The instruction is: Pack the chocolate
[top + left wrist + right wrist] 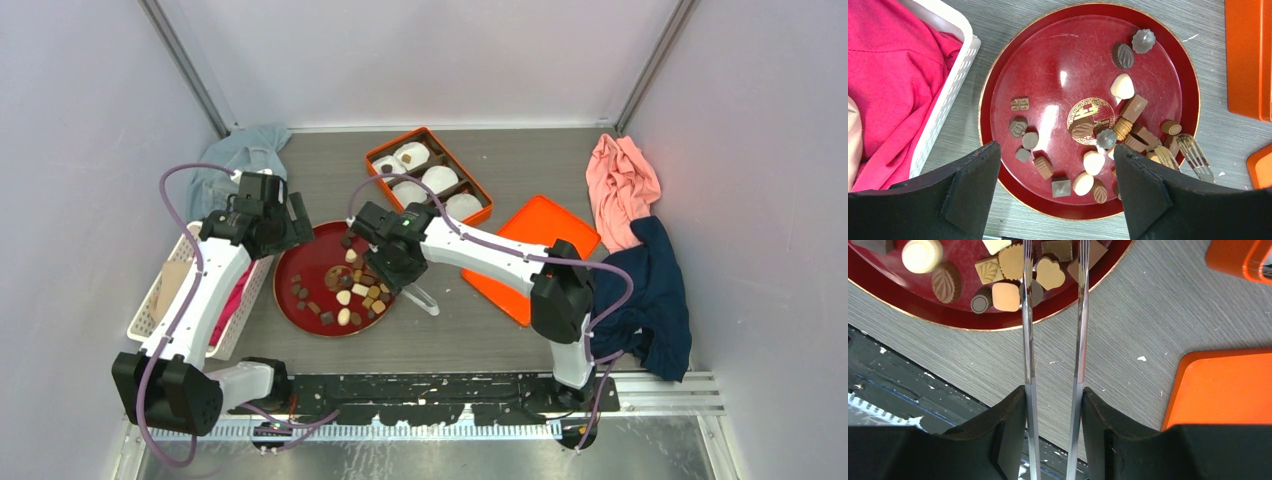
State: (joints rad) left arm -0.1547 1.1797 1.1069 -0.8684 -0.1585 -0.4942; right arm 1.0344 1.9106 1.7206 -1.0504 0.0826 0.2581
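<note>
So the chocolate (344,297) (1122,86) (1005,296) is mostly sitting loose on the red plate (300,262) (1048,65) (948,322). It's a mix of dark, tan and cream bits, bunched mostly on the plate's right half, with a few strays on its left. The right gripper (395,265) (1054,392) hangs over the table just off the plate's right rim, and its fingers are clamped from outside on a pair of metal tongs (420,298) (1193,155) (1026,340). The two tong arms stand apart with a clear gap and reach in over the plate's rim, right above that right-hand cluster. A tan heart-shaped piece shows in the gap between the arms and a dark round one sits under one arm. Can't tell if the tongs actually touch any piece, though, and nothing looks pinched. The left gripper (290,215) (1055,150) is spread wide with nothing in it, hovering above the plate's left edge, so the pieces lie below and ahead of its fingers. An orange box (396,143) with white paper cups (440,178) sits just beyond the plate. A flat orange lid (540,235) (1223,390) lies off the plate's right side. A white basket (150,300) (958,65) with a pink cloth (893,75) inside is close beside the plate's left rim.
</note>
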